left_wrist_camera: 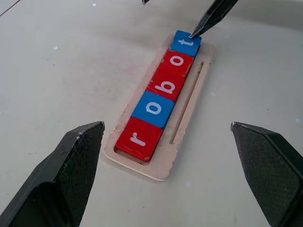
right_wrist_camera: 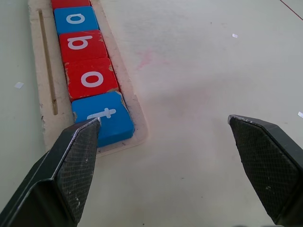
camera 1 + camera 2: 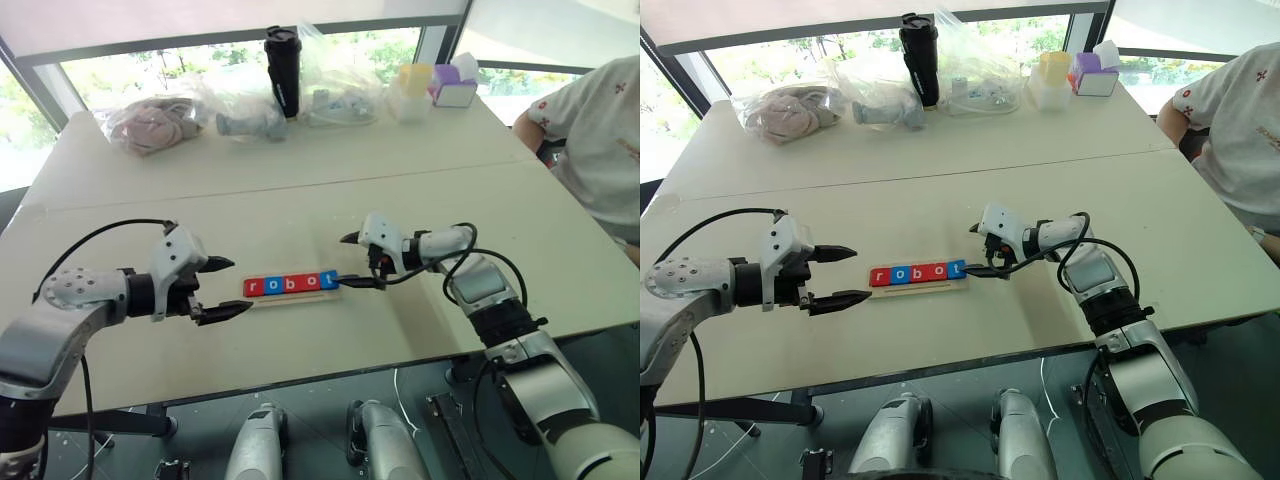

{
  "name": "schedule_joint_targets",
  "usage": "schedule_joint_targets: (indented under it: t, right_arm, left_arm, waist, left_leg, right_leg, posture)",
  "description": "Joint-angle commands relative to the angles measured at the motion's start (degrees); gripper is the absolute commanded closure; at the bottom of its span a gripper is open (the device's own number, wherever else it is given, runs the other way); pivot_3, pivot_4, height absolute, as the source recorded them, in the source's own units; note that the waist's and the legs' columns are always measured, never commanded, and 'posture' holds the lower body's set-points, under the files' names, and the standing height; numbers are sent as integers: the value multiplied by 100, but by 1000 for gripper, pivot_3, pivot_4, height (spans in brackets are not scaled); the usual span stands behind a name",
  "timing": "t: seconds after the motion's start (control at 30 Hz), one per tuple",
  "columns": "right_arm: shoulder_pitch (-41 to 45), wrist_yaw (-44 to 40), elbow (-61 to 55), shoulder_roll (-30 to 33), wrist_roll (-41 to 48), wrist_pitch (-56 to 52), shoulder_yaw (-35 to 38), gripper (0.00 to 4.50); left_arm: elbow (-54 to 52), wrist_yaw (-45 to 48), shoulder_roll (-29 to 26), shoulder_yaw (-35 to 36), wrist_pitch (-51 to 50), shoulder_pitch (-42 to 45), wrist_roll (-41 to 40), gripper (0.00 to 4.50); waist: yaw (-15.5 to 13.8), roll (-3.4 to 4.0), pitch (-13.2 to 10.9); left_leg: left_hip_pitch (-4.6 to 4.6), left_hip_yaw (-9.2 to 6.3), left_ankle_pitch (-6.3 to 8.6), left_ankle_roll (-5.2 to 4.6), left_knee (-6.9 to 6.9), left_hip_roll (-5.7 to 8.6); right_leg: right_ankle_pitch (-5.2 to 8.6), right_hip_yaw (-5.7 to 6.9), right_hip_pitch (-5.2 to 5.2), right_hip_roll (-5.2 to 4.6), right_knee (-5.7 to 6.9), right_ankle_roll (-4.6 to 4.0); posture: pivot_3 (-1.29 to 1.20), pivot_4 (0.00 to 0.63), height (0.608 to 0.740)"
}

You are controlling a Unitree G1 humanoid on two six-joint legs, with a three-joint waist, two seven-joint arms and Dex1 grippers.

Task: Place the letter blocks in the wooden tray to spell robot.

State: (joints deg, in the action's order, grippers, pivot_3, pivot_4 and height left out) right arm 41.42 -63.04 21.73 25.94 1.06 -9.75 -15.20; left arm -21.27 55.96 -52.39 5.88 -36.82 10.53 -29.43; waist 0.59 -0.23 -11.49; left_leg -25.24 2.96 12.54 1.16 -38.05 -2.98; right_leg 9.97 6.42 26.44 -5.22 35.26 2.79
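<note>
Five letter blocks [image 1: 161, 92] fill the wooden tray [image 1: 189, 101] on the table [image 3: 300, 160], reading "robot".
Red r, blue o, red b, red o, blue t. Left gripper [image 3: 222, 288] gapes beside the r; right gripper [image 3: 356, 260] gapes too, one fingertip [image 1: 195, 32] seemingly touching the t.

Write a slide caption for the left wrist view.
Five letter blocks spell robot in the wooden tray; open left pincer faces it.

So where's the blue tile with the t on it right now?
The blue t tile sits at the right end of the wooden tray, next to a red o tile, with one finger of the open right gripper at its edge.
</note>
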Motion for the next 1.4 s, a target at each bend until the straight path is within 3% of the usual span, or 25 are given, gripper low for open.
schedule_joint_targets:
  t: [0.03,0.27,0.83,1.03,1.23,1.4]
  right_arm:
    - [193,38,-65,9,182,-67,238,32]
    - [81,39,-8,240,84,9,252,32]
    - [70,105,97,-128,41,32,105,32]
    - [-1,139,44,273,-101,174,231,32]
    - [-538,187,-1058,983,235,-219,743,32]
    - [-1611,565,-2950,993,1371,-1984,1634,32]
  left_arm:
    - [-125,-18,18,141,44,19,-70,0]
    - [-109,1,24,127,53,23,-60,0]
    - [-104,-12,20,140,39,12,-53,0]
    - [-61,-35,31,291,124,-87,-56,0]
    - [-85,-67,-20,781,88,-623,-78,0]
    - [-283,-191,149,1426,8,-1383,-270,0]
  waist:
    - [0,0,0]
    - [-5,0,0]
    - [0,0,0]
    - [-10,0,0]
    - [-9,0,0]
    - [-5,0,0]
  left_leg:
    - [0,0,0,0,0,0]
    - [0,0,0,0,0,0]
    - [0,0,0,0,0,0]
    - [-1,0,0,0,0,0]
    - [-1,0,0,0,1,1]
    - [-1,0,1,1,3,-4]
  right_leg:
    - [0,0,0,0,0,0]
    - [0,0,0,0,0,0]
    - [-1,-1,0,0,1,1]
    - [0,-1,1,0,0,0]
    - [2,-1,1,-1,-2,0]
    - [2,0,5,0,-1,1]
  posture:
    - [0,150,740]
    - [0,150,740]
    - [0,150,740]
    - [0,150,740]
    - [0,150,740]
    - [0,150,740]
